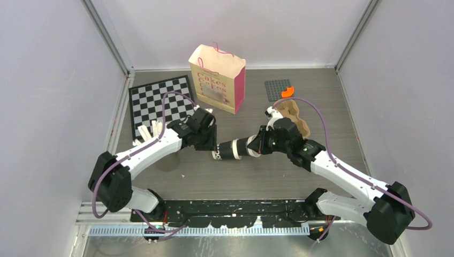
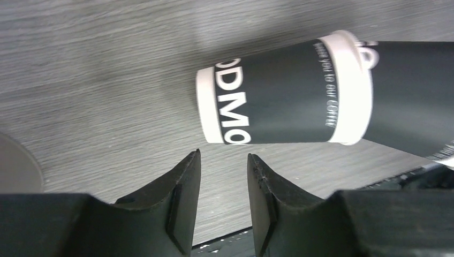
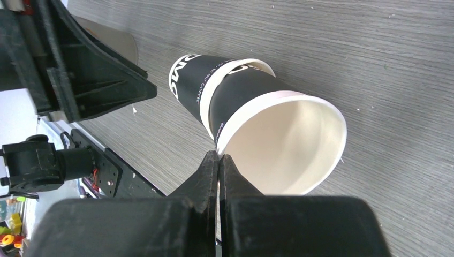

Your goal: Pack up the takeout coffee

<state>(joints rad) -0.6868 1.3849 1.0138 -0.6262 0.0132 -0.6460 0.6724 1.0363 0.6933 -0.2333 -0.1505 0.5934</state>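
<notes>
Two black-sleeved paper coffee cups (image 1: pixel 234 149) are nested and held on their side, low over the table. My right gripper (image 3: pixel 219 156) is shut on the white rim of the inner cup (image 3: pixel 284 144), whose open white mouth faces its camera. The outer cup (image 3: pixel 193 85) sits over its base. My left gripper (image 2: pixel 223 158) is open and empty, just short of the outer cup's (image 2: pixel 278 101) bottom end, apart from it. In the top view the left gripper (image 1: pixel 210 142) and right gripper (image 1: pixel 258 145) face each other across the cups. No lids are in view.
A brown moulded-cardboard carrier (image 1: pixel 295 115) lies behind the right wrist. A paper bag (image 1: pixel 217 80) with pink sides stands open at the back centre. A chessboard (image 1: pixel 160 101) lies at back left, with white sticks (image 1: pixel 147 131) near it. A grey plate (image 1: pixel 275 90) with an orange piece (image 1: pixel 288 92) lies at back right.
</notes>
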